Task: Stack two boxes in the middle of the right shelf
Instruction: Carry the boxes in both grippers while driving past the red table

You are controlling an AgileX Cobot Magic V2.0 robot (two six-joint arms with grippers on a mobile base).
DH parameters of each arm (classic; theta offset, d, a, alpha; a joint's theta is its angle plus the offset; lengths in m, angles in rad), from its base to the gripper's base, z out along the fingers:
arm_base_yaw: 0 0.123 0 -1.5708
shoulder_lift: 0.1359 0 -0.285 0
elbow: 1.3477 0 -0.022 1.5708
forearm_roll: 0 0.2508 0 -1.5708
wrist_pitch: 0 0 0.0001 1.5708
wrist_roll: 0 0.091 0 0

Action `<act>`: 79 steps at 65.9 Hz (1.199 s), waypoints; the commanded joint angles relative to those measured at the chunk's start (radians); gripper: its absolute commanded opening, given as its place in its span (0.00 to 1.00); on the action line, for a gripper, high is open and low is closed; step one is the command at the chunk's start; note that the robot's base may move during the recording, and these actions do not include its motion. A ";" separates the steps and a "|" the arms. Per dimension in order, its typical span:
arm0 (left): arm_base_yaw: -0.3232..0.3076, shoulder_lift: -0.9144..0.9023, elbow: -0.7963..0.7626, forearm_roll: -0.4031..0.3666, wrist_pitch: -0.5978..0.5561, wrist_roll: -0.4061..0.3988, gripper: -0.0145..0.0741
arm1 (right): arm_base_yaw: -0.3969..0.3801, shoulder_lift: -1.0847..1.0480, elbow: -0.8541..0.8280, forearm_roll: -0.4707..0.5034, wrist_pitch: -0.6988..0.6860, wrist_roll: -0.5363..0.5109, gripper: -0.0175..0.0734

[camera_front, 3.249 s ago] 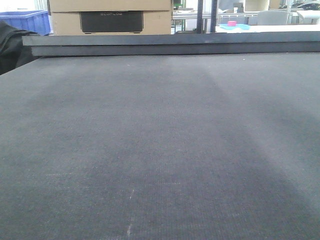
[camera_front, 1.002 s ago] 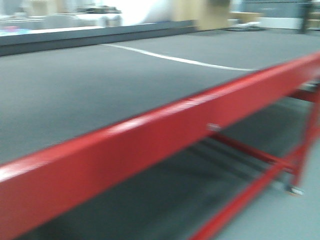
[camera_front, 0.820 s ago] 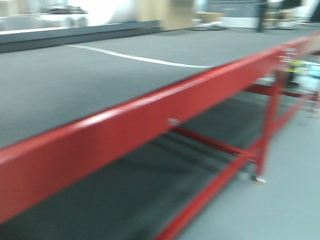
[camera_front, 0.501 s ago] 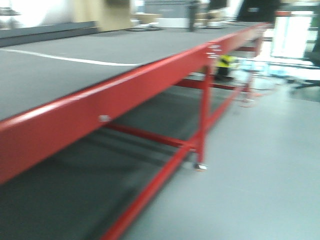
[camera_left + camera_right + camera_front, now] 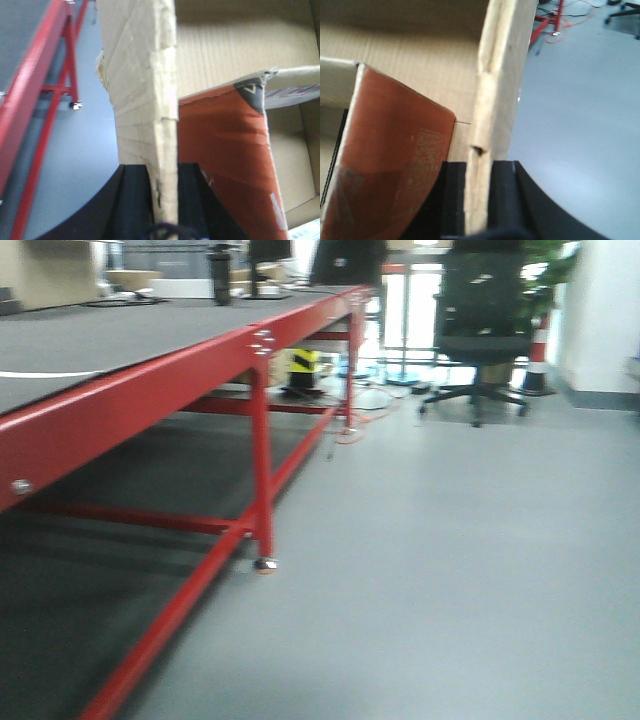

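An open tan cardboard box fills both wrist views. My left gripper (image 5: 165, 172) is shut on its upright left wall (image 5: 145, 75), one black finger on each side of the wall's edge. My right gripper (image 5: 479, 167) is shut the same way on the right wall (image 5: 502, 60). Inside the box lies a flat orange-brown packet (image 5: 225, 150), and it also shows in the right wrist view (image 5: 390, 165). Grey floor lies below the box on both outer sides. The shelf is out of view. Neither the box nor the grippers appear in the front view.
A long red-framed table with a grey top (image 5: 130, 400) runs along the left, its leg and caster (image 5: 263, 562) near the middle. Grey floor (image 5: 450, 560) spreads to the right. Far off stand a black office chair (image 5: 480, 320), a traffic cone (image 5: 540, 355) and a yellow-black object (image 5: 303, 365).
The front view has swung right, from the grey tabletop along the table's red frame to the floor and the chair.
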 commanded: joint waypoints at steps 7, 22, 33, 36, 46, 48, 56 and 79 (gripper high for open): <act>0.004 -0.012 -0.012 0.002 -0.055 -0.001 0.04 | -0.005 -0.011 -0.013 -0.008 -0.047 -0.018 0.02; 0.004 -0.012 -0.012 0.002 -0.055 -0.001 0.04 | -0.005 -0.011 -0.013 -0.008 -0.047 -0.018 0.02; 0.004 -0.012 -0.012 0.002 -0.055 -0.001 0.04 | -0.005 -0.011 -0.013 -0.008 -0.047 -0.018 0.02; 0.004 -0.012 -0.012 0.002 -0.055 -0.001 0.04 | -0.005 -0.011 -0.013 -0.008 -0.047 -0.018 0.02; 0.004 -0.012 -0.012 0.002 -0.055 -0.001 0.04 | -0.005 -0.011 -0.013 -0.008 -0.047 -0.018 0.02; 0.004 -0.012 -0.012 0.002 -0.055 -0.001 0.04 | -0.005 -0.011 -0.013 -0.008 -0.047 -0.018 0.02; 0.004 -0.012 -0.012 0.002 -0.055 -0.001 0.04 | -0.005 -0.011 -0.013 -0.008 -0.047 -0.018 0.02; 0.004 -0.012 -0.012 0.002 -0.055 -0.001 0.04 | -0.005 -0.011 -0.013 -0.008 -0.047 -0.018 0.02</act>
